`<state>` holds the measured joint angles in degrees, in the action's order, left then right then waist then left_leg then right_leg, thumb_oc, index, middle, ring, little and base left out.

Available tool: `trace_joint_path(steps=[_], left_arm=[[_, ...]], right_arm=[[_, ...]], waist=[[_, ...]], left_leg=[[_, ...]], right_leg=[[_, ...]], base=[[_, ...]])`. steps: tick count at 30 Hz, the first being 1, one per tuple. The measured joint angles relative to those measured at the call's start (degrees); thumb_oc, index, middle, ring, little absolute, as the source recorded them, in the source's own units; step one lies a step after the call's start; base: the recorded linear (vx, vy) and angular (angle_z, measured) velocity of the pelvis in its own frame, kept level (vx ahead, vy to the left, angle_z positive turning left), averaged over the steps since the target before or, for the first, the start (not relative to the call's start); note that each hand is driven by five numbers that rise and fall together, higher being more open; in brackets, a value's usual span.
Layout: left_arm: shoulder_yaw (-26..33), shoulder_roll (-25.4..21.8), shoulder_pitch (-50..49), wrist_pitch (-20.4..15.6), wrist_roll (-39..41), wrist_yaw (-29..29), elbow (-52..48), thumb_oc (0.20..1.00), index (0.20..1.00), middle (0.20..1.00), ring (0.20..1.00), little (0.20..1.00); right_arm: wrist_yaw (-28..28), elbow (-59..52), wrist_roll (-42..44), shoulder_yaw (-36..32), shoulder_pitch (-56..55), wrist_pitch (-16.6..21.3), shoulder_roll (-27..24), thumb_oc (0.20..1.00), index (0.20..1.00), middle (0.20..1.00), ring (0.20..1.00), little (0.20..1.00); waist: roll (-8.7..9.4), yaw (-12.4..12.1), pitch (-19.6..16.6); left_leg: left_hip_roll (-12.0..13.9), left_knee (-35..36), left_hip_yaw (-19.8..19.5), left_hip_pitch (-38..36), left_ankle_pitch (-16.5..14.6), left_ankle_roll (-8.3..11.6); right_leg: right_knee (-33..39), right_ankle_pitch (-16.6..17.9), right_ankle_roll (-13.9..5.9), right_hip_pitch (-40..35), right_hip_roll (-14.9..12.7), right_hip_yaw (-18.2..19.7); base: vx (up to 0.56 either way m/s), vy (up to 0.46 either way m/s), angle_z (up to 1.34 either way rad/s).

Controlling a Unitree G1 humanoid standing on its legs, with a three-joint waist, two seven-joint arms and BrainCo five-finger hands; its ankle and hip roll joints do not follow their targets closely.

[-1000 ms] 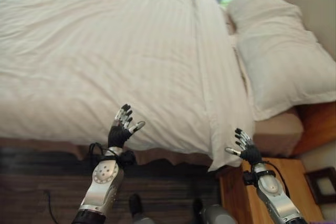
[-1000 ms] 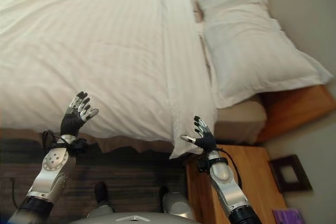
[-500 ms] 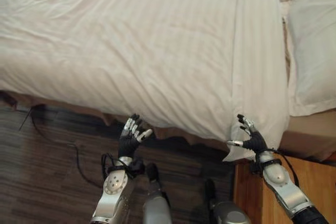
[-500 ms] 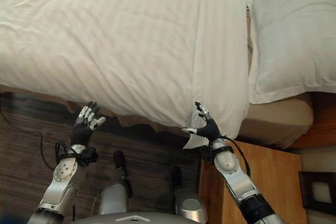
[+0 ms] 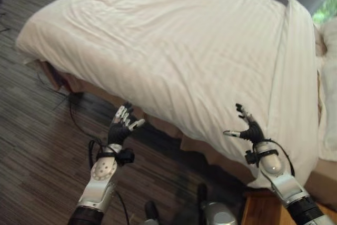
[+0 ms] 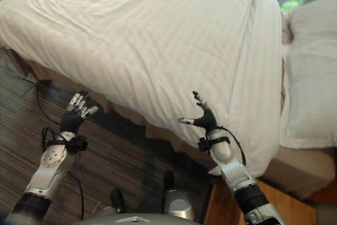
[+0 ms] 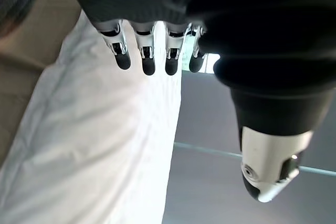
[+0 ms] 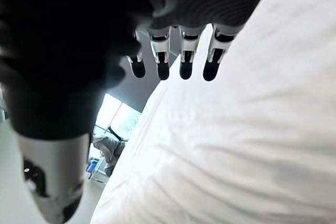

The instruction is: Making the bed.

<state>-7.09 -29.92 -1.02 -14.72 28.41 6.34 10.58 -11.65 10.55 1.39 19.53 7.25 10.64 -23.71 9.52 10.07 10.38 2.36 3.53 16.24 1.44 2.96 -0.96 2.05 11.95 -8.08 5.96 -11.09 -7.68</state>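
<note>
A white striped duvet covers the bed, lying smooth, with a folded-back band near the head end. A white pillow lies beyond the band at the right. My left hand hovers open over the floor just before the bed's near side, holding nothing. My right hand is open with fingers spread, raised close to the duvet's hanging edge near the folded band. In the wrist views, the left hand's fingers and the right hand's fingers are straight, with the duvet past them.
Dark striped floor runs along the bed's near side, with a cable lying by the bed base. A tan mattress base shows under the duvet. A wooden nightstand stands at the lower right.
The camera has swung left, so more of the bed's foot end and floor show. Both hands stay open and have risen a little toward the duvet's edge.
</note>
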Motion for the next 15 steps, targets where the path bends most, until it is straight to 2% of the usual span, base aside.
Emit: trace_joint_path(steps=[1, 2, 3, 4, 5, 6, 8, 10, 15], left_arm=[[-0.6, 0.0, 0.8, 0.1, -0.1, 0.0, 1.1, 1.0, 1.0, 1.0, 1.0, 1.0], [-1.0, -0.1, 1.1, 0.4, -0.1, 0.0, 1.3, 1.0, 1.0, 1.0, 1.0, 1.0], [-0.9, 0.3, 0.5, 0.2, -0.1, -0.1, 1.5, 1.0, 1.0, 1.0, 1.0, 1.0], [-1.0, 0.5, 0.0, 0.2, -0.1, -0.1, 1.3, 1.0, 1.0, 1.0, 1.0, 1.0], [-1.0, 0.5, -1.2, 0.2, -0.1, 0.0, 0.5, 1.0, 1.0, 1.0, 1.0, 1.0], [-0.9, 0.4, -2.0, 0.3, -0.1, -0.1, 0.2, 1.0, 1.0, 1.0, 1.0, 1.0], [0.0, 0.4, -3.0, 0.4, -0.1, 0.1, 0.1, 1.0, 1.0, 1.0, 1.0, 1.0], [0.9, 1.8, -4.9, 0.4, -0.1, 0.0, -0.3, 1.0, 1.0, 1.0, 1.0, 1.0], [1.0, 4.1, -5.9, 0.4, -0.1, -0.5, -2.2, 1.0, 1.0, 1.0, 1.0, 1.0]], right_arm=[[0.2, 0.0, -0.4, 1.2, 1.3, -0.1, 0.2, 1.0, 1.0, 1.0, 1.0, 1.0], [0.7, 0.0, -0.9, 2.1, 1.1, -0.2, 0.3, 1.0, 1.0, 1.0, 1.0, 1.0], [0.6, 0.1, -1.2, 3.0, 0.0, -0.3, 0.9, 1.0, 1.0, 1.0, 1.0, 1.0], [0.5, 0.2, -1.3, 3.6, -0.2, -0.2, 1.1, 1.0, 1.0, 1.0, 1.0, 1.0], [0.7, 0.8, -1.3, 4.6, 0.1, -0.3, 1.3, 1.0, 1.0, 1.0, 1.0, 1.0], [0.7, 1.3, -1.3, 5.3, 0.6, -0.1, 1.3, 1.0, 1.0, 1.0, 1.0, 1.0], [0.7, 2.2, -1.3, 5.5, 2.0, 0.0, 1.7, 1.0, 1.0, 1.0, 1.0, 1.0], [0.5, 2.3, -1.4, 5.5, 2.7, -0.1, 1.5, 1.0, 1.0, 1.0, 1.0, 1.0], [0.6, 0.4, -1.4, 4.9, 1.1, -0.2, -1.5, 1.0, 1.0, 1.0, 1.0, 1.0]], waist=[[-1.62, 0.8, 0.7], [-2.27, 0.8, 1.0], [-2.94, 0.2, 1.5], [-3.72, 0.2, 1.6], [-4.02, -0.4, 1.8], [-3.72, -2.3, 1.6], [-3.13, -4.1, 1.2], [-5.48, -4.0, 1.3], [-5.72, -2.6, 0.9]], left_leg=[[0.6, -0.1, -1.3, 1.2, 0.2, -0.42], [0.7, 1.1, -2.0, 1.3, 2.0, -0.86], [0.9, 1.2, -3.6, 1.7, 2.5, -1.41], [1.4, 1.7, -4.6, 1.6, 2.9, -1.19], [1.5, 1.8, -5.3, 1.6, 3.3, -1.15], [1.0, 1.8, -5.0, 1.2, 3.3, -1.08], [-0.3, 2.1, -4.6, 1.0, 2.9, -0.26], [0.2, 2.2, -3.8, 0.4, 3.3, 0.32], [2.7, 2.2, -2.7, -0.1, 3.8, 1.6]], right_leg=[[-1.4, 1.6, -1.88, 1.8, 0.9, 4.6], [-2.2, 2.5, -2.88, 2.6, 1.1, 7.6], [-4.1, -0.6, -3.96, 2.3, 2.0, 9.4], [-5.4, -3.8, -2.94, 1.6, 3.5, 10.9], [-4.4, -5.4, -2.64, -0.3, 4.5, 10.7], [-2.0, -6.0, -1.65, -1.9, 4.7, 10.1], [3.1, -5.9, -0.85, -5.0, 3.5, 9.5], [4.1, -6.5, 0.16, -5.8, 3.9, 10.0], [4.1, -6.4, 1.25, -5.6, 6.1, 11.2]], base=[[-0.2, 0.193, 0.39], [-0.24, 0.214, 0.51], [-0.17, 0.136, 0.54], [-0.08, 0.007, 0.56], [-0.03, -0.023, 0.28], [-0.03, -0.043, 0.03], [-0.02, -0.065, -0.07], [-0.01, -0.071, -0.1], [-0.05, -0.048, -0.18]])
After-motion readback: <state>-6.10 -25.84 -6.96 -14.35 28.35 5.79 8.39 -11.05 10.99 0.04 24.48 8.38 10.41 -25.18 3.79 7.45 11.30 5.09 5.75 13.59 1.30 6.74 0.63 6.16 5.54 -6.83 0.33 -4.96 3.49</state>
